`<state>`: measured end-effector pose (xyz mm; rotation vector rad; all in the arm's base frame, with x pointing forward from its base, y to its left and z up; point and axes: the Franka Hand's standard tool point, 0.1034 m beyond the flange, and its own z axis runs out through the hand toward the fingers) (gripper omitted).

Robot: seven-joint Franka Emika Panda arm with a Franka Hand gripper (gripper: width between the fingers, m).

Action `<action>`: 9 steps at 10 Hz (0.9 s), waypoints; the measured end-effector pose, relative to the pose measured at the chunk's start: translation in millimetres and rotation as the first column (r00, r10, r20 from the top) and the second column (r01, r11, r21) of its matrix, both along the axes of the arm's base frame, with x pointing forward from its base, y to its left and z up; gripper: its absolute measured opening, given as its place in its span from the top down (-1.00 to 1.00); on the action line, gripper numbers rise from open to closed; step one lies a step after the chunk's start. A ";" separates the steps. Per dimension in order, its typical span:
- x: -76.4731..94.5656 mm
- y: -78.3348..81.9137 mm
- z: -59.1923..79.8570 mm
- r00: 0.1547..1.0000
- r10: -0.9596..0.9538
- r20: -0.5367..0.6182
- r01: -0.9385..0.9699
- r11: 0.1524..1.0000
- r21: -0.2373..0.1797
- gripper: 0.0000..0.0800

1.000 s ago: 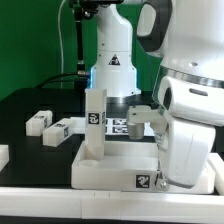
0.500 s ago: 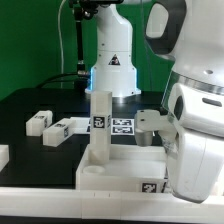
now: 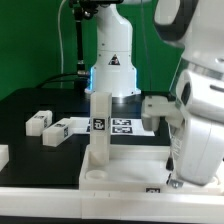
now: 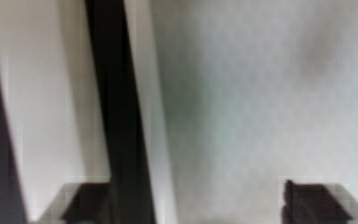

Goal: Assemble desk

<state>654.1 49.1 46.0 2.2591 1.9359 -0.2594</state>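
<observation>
— While the arm [image 3: 200,120] fills the exterior view's right, where do we find the desk?
— We find its tabletop panel [image 3: 125,168] lying flat on the black table [image 3: 20,105], near the camera and about centre in the scene. It is white, rectangular, with a raised rim, and a small black-and-white tag shows on its near wall.
— And the legs?
— We count one upright leg [image 3: 97,140], a white square post standing on the panel toward its left end, with a tag on its face partway up. Well apart, on the exterior view's left, the first loose leg [image 3: 39,121] and the second loose leg [image 3: 58,130] lie on their sides just beside each other, tags showing.
— What lies behind the post?
— We make out the marker board [image 3: 126,126], flat on the table just beyond the panel's far rim.
— How does the gripper [image 4: 202,205] stand?
— From the wrist view we see two dark fingertips [image 4: 87,202] set wide apart over a blurred pale surface with a dark stripe. We cannot tell what that surface is.
</observation>
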 end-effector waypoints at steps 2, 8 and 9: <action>1.0 -9.7 19.0 1.000 -0.006 0.017 0.006 1.000 -0.003 -0.45; 3.8 -41.6 37.3 0.998 -0.051 0.037 0.051 0.999 -0.002 -0.62; 3.8 -42.2 37.4 0.997 -0.065 0.040 0.065 0.998 -0.001 -0.62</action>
